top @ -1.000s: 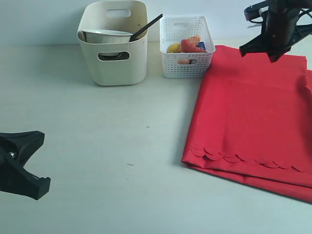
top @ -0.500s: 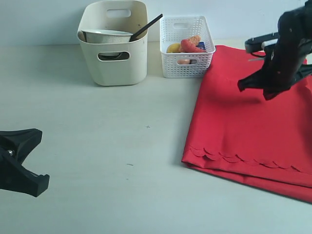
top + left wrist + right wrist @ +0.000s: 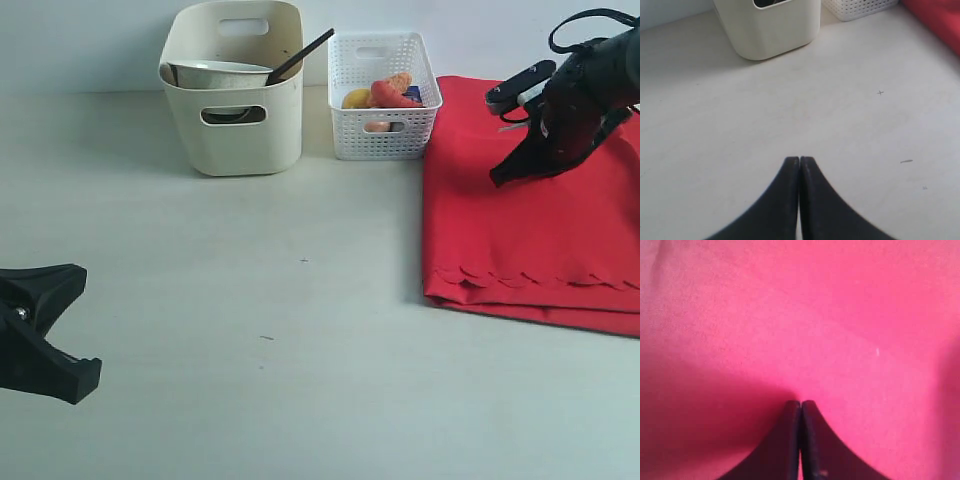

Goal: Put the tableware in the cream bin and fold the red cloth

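A: Where is the red cloth?

B: The red cloth [image 3: 530,240] lies flat on the table [image 3: 250,300] at the right of the exterior view and runs off the right edge. Its scalloped edge faces the bottom of the frame, with a plain layer showing just below it.

A: And the right gripper?

B: The right gripper [image 3: 497,180] is in the upper right, angled downward, with its tip on the upper part of the cloth. In the right wrist view its fingers [image 3: 787,440] are pressed tight together and red fabric fills everything around them. It is clenched, but I cannot tell whether a pinch of fabric is caught between the tips.

A: The left one?

B: The left gripper [image 3: 799,162] is clenched too and holds nothing, over bare table. In the exterior view it sits at the lower left edge, well apart from everything else.

A: The bin?

B: The cream bin [image 3: 235,100] stands upper left of centre, near the back. A pale bowl [image 3: 215,72] shows at its rim, and a dark handle [image 3: 300,55] slants out over the right side.

A: What's beside it?

B: A white lattice basket [image 3: 385,130] stands just to its right with a small gap between them. It holds yellow and orange-red food [image 3: 385,93]. The cloth's upper left corner is just beside the basket; I cannot tell if they touch.
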`<action>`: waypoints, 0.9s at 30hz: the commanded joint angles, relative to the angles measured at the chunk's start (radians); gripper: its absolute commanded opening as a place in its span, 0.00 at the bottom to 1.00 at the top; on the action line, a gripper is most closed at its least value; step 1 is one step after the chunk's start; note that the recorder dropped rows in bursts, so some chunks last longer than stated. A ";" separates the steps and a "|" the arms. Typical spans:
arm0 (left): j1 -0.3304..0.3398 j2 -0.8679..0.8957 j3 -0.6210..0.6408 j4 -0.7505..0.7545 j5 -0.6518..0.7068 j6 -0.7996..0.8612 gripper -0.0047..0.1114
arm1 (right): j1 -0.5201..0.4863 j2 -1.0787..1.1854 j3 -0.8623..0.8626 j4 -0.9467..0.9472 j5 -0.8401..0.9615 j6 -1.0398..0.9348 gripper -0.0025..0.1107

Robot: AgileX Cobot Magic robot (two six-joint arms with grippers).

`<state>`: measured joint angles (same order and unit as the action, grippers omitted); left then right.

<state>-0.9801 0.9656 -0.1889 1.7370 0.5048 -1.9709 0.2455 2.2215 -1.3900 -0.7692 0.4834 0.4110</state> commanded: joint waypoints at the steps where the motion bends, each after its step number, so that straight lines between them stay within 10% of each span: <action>1: 0.004 -0.005 0.003 0.007 0.013 -0.004 0.06 | -0.001 0.059 -0.118 -0.019 -0.016 0.019 0.02; 18: 0.004 -0.005 0.003 0.007 0.049 0.004 0.06 | -0.001 -0.090 -0.274 0.158 0.236 -0.021 0.02; 27: 0.004 -0.005 0.003 0.007 0.062 0.004 0.06 | -0.001 -0.091 -0.006 0.292 0.010 -0.068 0.02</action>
<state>-0.9801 0.9656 -0.1889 1.7370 0.5541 -1.9709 0.2455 2.1327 -1.4813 -0.4911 0.5944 0.3524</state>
